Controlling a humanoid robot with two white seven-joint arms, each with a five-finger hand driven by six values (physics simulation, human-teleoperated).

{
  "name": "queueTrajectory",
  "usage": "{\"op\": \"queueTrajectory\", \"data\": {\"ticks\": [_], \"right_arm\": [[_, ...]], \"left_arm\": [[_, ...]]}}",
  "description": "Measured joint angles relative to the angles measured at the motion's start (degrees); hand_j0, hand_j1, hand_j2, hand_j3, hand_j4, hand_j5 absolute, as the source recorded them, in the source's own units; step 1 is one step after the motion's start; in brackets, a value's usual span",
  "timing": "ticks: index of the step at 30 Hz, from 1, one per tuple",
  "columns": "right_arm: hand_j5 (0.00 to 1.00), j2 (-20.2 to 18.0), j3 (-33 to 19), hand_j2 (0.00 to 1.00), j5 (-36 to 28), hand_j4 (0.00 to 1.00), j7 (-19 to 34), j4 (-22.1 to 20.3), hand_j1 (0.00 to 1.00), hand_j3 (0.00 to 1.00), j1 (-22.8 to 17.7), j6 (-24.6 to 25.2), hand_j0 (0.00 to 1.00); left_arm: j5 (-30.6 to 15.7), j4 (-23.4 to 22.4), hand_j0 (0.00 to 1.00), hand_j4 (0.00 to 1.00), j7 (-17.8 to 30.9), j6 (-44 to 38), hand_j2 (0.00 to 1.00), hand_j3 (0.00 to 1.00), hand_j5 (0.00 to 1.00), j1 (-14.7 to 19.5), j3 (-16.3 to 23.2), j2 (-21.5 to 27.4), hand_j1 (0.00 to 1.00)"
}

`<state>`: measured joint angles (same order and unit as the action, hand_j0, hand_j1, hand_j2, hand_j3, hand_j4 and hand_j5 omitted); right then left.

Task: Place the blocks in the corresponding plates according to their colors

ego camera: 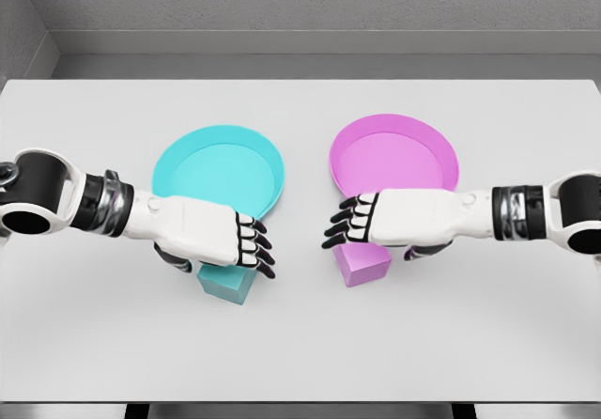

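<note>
A cyan block (228, 285) rests on the white table in front of the cyan plate (219, 168). My left hand (218, 249) hovers above and behind it, fingers (254, 244) half bent and spread, fingers and thumb off the block, hiding most of its top. A pink block (362, 264) lies in front of the pink plate (393, 161). My right hand (374, 237) hovers just above and behind that block, its fingers (342, 222) half bent and spread, their tips off the block.
The two plates stand side by side at the table's middle with a gap between them. The table's (300, 363) front edge runs far below the blocks. A grey wall rises behind the table.
</note>
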<state>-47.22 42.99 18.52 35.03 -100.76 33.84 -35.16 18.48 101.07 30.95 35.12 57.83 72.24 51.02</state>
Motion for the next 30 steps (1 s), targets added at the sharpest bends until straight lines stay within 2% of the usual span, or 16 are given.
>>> {"op": "queueTrajectory", "data": {"ticks": [9, 16, 30], "right_arm": [[1.00, 0.1, 1.2, 1.00, 2.2, 1.00, 0.0, 0.2, 1.00, 1.00, 0.1, 0.0, 1.00], [1.00, 0.8, 0.6, 1.00, 4.3, 1.00, 0.0, 2.2, 1.00, 1.00, 0.1, 0.0, 1.00], [1.00, 1.9, 1.7, 1.00, 5.8, 1.00, 0.0, 3.2, 1.00, 1.00, -0.3, 0.0, 1.00]], "left_arm": [[0.3, 0.0, 0.98, 0.98, 1.0, 0.0, 0.98, 0.98, 0.98, -1.2, 0.0, -0.7, 0.98], [0.7, -0.1, 0.98, 0.98, 1.5, 0.0, 0.98, 0.98, 0.98, -1.2, 0.0, -0.8, 0.98], [3.3, -0.1, 0.98, 0.98, 1.6, 0.0, 0.98, 0.98, 0.98, -1.7, 0.0, -1.7, 0.98]]}}
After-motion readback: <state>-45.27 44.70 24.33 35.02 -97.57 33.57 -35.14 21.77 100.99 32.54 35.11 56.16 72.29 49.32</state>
